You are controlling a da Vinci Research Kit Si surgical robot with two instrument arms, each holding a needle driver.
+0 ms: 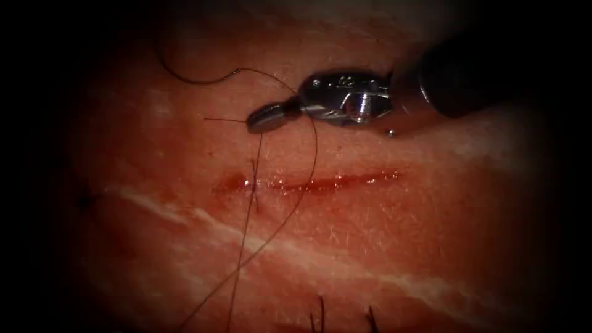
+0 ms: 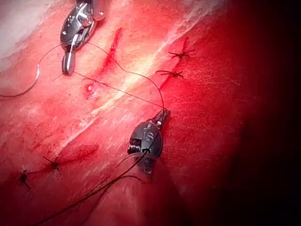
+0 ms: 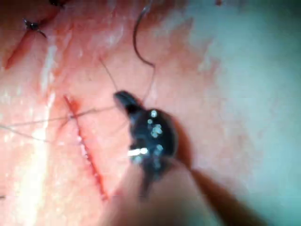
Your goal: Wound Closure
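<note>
In the endoscope view the right arm's tool (image 1: 266,117) is seen entering from the upper right of the frame, its shaft laid almost level and its tip directed to the left, above the cut (image 1: 308,183). Its jaws are pressed together on the thread (image 1: 316,148) near a short free end that juts leftward from the tip. From the jaws one strand is carried down across the left end of the cut, where a stitch (image 1: 253,185) is already set through the tissue (image 1: 431,246), and on to the lower edge of the frame; a second strand is bowed out to the right before it falls across the cut.

The needle (image 1: 185,74) is seen lying free on the tissue in the upper left of the frame, above the cut and held by neither tool. Its curve is open upward, and its thread end is turned toward the right tool, which is judged the nearer of the two.

In the left wrist view the left arm's tool (image 2: 162,115) is seen well apart from the right tool (image 2: 68,66), with the cut between them. Its narrow jaws appear closed on the thread (image 2: 141,80), where the strands meet at its tip.
</note>
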